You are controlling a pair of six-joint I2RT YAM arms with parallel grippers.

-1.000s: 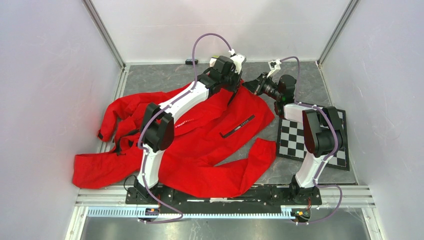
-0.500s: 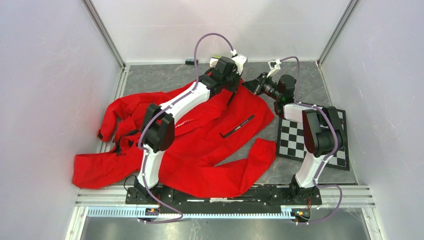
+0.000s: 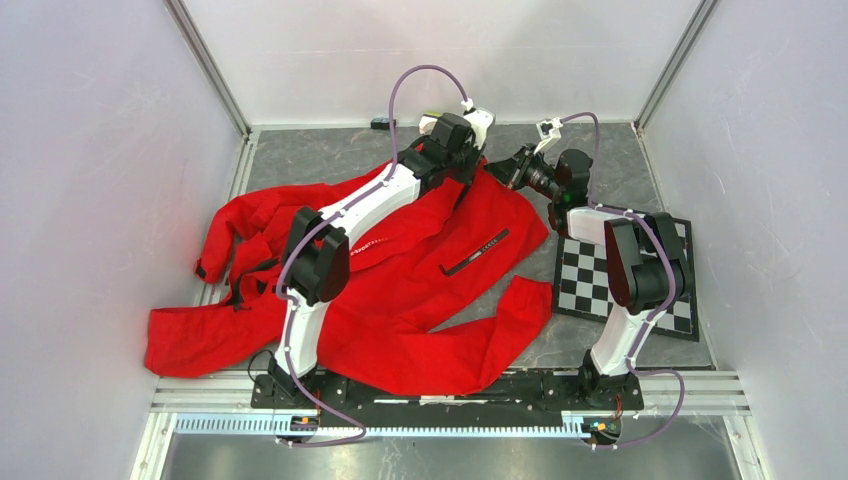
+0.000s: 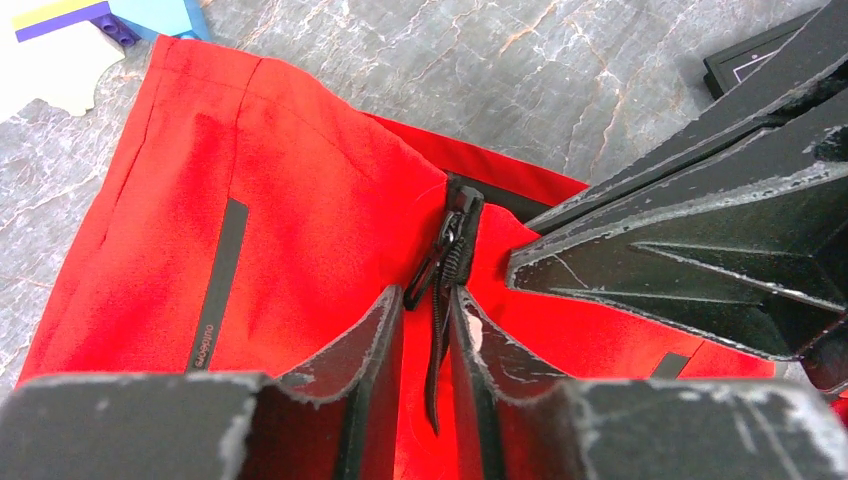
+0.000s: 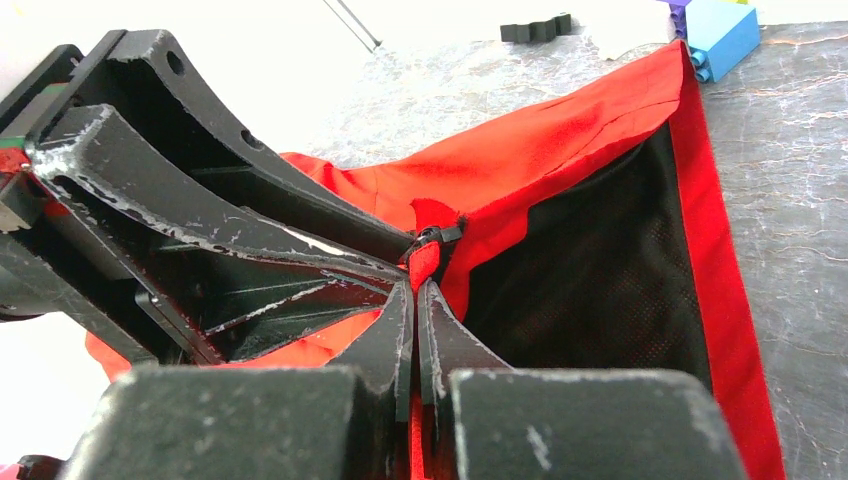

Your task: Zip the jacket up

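Sprawling across the grey table [image 3: 320, 160], the red jacket [image 3: 420, 290] covers the left and middle, its sleeves trailing toward the near edge. Both arms meet at its far edge — the left fingers [image 4: 372, 345] are slightly open at the black zipper [image 4: 452, 235], and the right fingers [image 5: 452, 345] are clamped tight on red fabric just beside the zipper's end.

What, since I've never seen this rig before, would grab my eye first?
A big bright red jacket sprawls across the grey table, filling its left and middle. At its far edge the left end effector stands slightly open at the zipper, and the right end effector pinches red fabric beside it. A checkerboard lies at right.
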